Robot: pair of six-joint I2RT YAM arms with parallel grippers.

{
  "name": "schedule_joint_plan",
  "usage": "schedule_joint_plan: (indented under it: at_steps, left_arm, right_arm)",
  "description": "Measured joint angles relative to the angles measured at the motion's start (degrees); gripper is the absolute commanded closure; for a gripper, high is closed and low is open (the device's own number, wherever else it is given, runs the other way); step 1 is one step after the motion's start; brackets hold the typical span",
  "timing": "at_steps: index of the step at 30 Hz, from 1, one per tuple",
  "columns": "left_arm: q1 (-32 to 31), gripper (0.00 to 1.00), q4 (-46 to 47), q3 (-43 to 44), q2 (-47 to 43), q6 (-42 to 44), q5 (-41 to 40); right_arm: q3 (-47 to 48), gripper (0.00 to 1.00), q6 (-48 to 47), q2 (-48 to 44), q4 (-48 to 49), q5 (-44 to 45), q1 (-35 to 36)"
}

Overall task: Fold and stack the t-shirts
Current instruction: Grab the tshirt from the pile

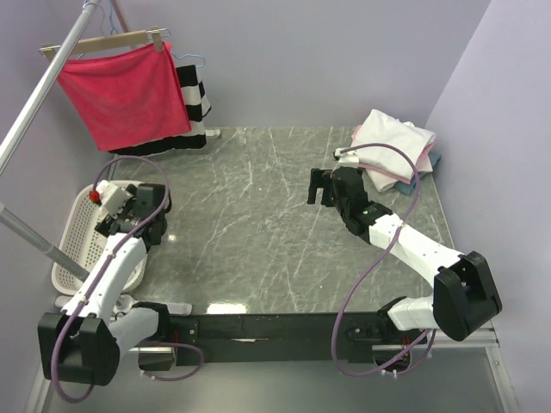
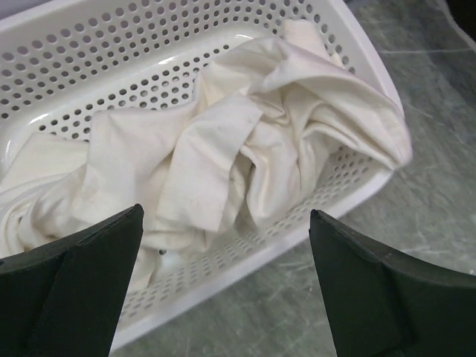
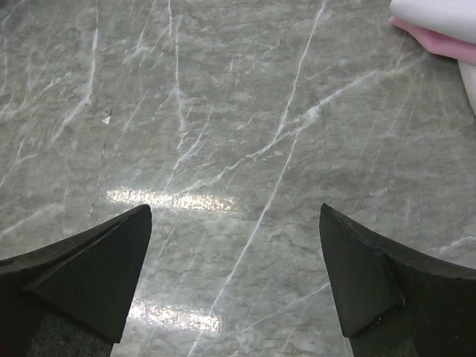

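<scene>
A crumpled cream t-shirt (image 2: 223,149) lies in the white perforated basket (image 2: 89,44) at the table's left edge. My left gripper (image 2: 227,223) hovers open just over the basket's near rim, nothing between its fingers; from above it (image 1: 110,200) sits over the basket (image 1: 76,232). Folded t-shirts form a stack (image 1: 394,146) at the back right, cream on top with pink and blue edges below; its pink edge (image 3: 439,41) shows in the right wrist view. My right gripper (image 3: 234,223) stands open over bare marble, left of the stack (image 1: 320,185).
A red cloth (image 1: 125,95) on a wooden hanger and a black-and-white striped garment (image 1: 194,103) hang from a metal rack (image 1: 34,103) at the back left. The grey marble tabletop (image 1: 250,224) ends at lilac walls behind and to the right.
</scene>
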Motion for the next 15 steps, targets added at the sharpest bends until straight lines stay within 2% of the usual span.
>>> schedule_joint_plan:
  at_steps: [6, 9, 15]
  left_arm:
    - [11.4, 0.08, 10.9, -2.3, 0.4, 7.3, 11.3]
    - [15.7, 0.11, 15.1, -2.3, 3.5, 9.4, 15.7]
    - [18.9, 0.15, 20.7, -2.6, 12.4, 10.9, 21.2]
  right_arm:
    - [0.0, 0.0, -0.5, 0.2, -0.1, 0.2, 0.0]
    - [0.0, 0.0, -0.7, 0.3, -0.3, 0.4, 0.0]
    - [0.0, 0.0, -1.1, 0.3, -0.5, 1.0, 0.0]
